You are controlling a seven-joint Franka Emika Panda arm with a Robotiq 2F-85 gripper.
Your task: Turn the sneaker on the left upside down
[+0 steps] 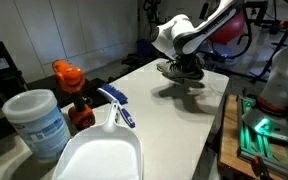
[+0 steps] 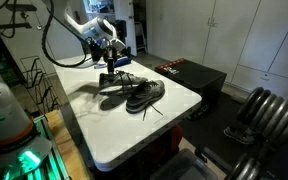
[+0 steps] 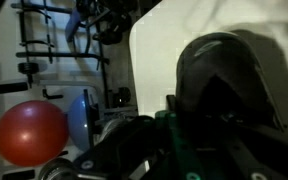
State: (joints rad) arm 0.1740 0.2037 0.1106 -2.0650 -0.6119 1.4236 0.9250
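One dark sneaker is lifted in my gripper, and another lies on the white table (image 2: 124, 135). In an exterior view the one on the left (image 2: 114, 87) is held in my gripper (image 2: 112, 70), off the table, and the second sneaker (image 2: 147, 97) lies beside it. In an exterior view the gripper (image 1: 180, 64) holds the lifted sneaker at the table's far end. In the wrist view a dark sneaker (image 3: 224, 70) fills the right side, very close to the dark fingers (image 3: 184, 140). The fingers grip the shoe.
At the table's near end stand a white dustpan (image 1: 99, 152), a blue-handled brush (image 1: 117, 105), a lidded plastic tub (image 1: 36, 122) and an orange object (image 1: 69, 76). A red ball (image 3: 29, 135) and gym racks lie beyond the table edge. A black cabinet (image 2: 189, 75) stands beside the table.
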